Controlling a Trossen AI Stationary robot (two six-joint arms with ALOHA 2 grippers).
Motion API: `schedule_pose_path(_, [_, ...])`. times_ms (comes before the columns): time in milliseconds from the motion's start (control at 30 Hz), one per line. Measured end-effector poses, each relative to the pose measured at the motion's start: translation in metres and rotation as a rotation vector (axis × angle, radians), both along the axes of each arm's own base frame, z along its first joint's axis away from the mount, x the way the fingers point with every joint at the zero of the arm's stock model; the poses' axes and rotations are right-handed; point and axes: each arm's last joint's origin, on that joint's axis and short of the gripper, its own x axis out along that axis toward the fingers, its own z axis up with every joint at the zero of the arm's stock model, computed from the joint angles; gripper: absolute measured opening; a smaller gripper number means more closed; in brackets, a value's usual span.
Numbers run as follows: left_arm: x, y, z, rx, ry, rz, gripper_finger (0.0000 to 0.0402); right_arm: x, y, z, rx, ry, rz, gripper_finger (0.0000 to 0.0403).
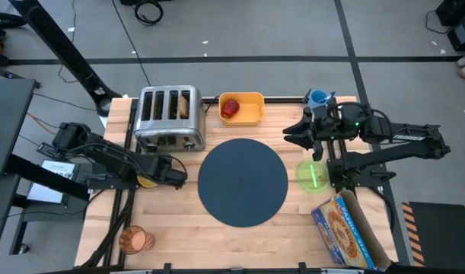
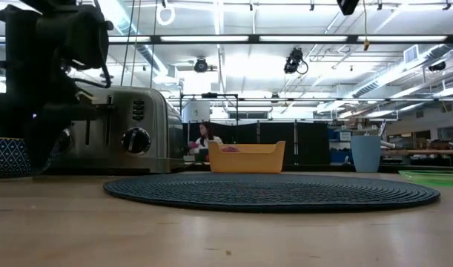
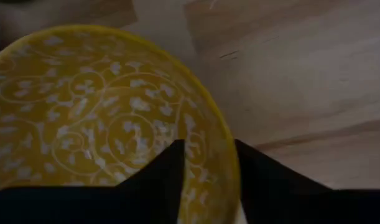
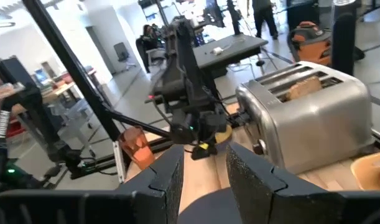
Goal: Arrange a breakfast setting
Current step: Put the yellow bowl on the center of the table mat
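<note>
**Breakfast setting: left gripper at the bowl rim, mat bare at table centre**

The round dark blue-grey mat (image 1: 242, 181) lies flat at the middle of the wooden table (image 1: 179, 243) with nothing on it; being circular, it has no long axis. In the low view it appears as a thin ribbed disc (image 2: 270, 191).

The left gripper (image 1: 173, 170) reaches in from the table's left edge toward the mat, low over a yellow cereal bowl (image 3: 84, 112) patterned with white vines. In the left wrist view one finger (image 3: 168, 180) stands inside the rim and the other outside it, the jaws narrowly apart astride the wall. From above, the bowl (image 1: 146, 180) is almost wholly hidden under the arm.

The right gripper (image 1: 294, 132) hovers beyond the mat's far right edge, pointing toward the toaster (image 1: 168, 116); its jaws stand a little apart and hold nothing.

A toast slice (image 1: 186, 104) stands upright in the toaster's rightmost slot, its long axis along the slot. A red apple (image 1: 230, 107) sits in a yellow bin (image 1: 251, 110) just right of the toaster. The translucent green plate (image 1: 312, 176) lies just right of the mat, partly covered by the right arm. The amber cup (image 1: 136, 240) rests near the front left corner. A blue cup (image 1: 319, 97) stands at the far right edge. A printed box (image 1: 342, 230) lies at front right; its writing is illegible.
</note>
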Motion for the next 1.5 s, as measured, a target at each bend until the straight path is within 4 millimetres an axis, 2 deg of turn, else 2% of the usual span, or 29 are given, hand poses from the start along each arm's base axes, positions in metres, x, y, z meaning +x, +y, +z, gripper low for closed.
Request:
schedule_pose_path(133, [0.003,-0.001,0.003,0.0,-0.009,-0.024,0.003,-0.002,0.001,0.002,0.004,-0.013,0.041,0.0128])
schedule_pose_path(267, [0.012,-0.007,0.019,-0.018,-0.028,-0.097,0.0022,-0.008,0.001,0.005,-0.023,-0.036,0.046,0.0128])
schedule_pose_path(367, [0.024,-0.018,0.045,-0.043,-0.071,-0.183,0.0022,-0.014,0.001,0.007,-0.041,-0.056,0.039,0.0128])
schedule_pose_path(467, [0.039,-0.034,0.082,-0.031,-0.159,-0.407,0.0022,-0.019,-0.001,0.006,-0.042,-0.036,0.015,0.0128])
schedule_pose_path(533, [0.05,-0.047,0.103,0.041,-0.271,-0.648,0.0022,-0.019,-0.003,-0.001,-0.033,0.039,-0.038,0.0128])
schedule_pose_path(600, [0.062,-0.057,0.116,0.116,-0.383,-0.895,0.0022,-0.015,-0.004,-0.012,-0.027,0.152,-0.079,0.0128])
schedule_pose_path(667, [0.074,-0.06,0.12,0.176,-0.442,-1.06,0.0022,-0.008,-0.005,-0.023,-0.052,0.253,-0.087,0.0128])
schedule_pose_path(733, [0.089,-0.057,0.114,0.211,-0.428,-1.124,0.0022,-0.001,-0.004,-0.031,-0.069,0.327,-0.074,0.0128])
schedule_pose_path(800, [0.106,-0.051,0.103,0.242,-0.37,-1.171,0.0022,0.004,-0.003,-0.029,-0.078,0.382,-0.083,0.0128])
schedule_pose_path(900, [0.138,-0.045,0.093,0.315,-0.385,-1.238,0.0022,0.009,-0.004,-0.027,-0.129,0.511,-0.125,0.0128])
schedule_pose_path(1100, [0.188,-0.039,0.062,0.426,-0.389,-1.445,0.0023,0.008,-0.008,-0.027,-0.265,0.745,-0.24,0.0128])
schedule_pose_path(1300, [0.211,-0.036,0.02,0.426,-0.286,-1.635,0.0033,0.002,-0.009,-0.037,-0.297,0.896,-0.283,0.0128])
schedule_pose_path(1500, [0.221,-0.032,0.007,0.374,-0.3,-1.647,0.0028,0.002,-0.009,-0.047,-0.248,0.95,-0.311,0.0128])
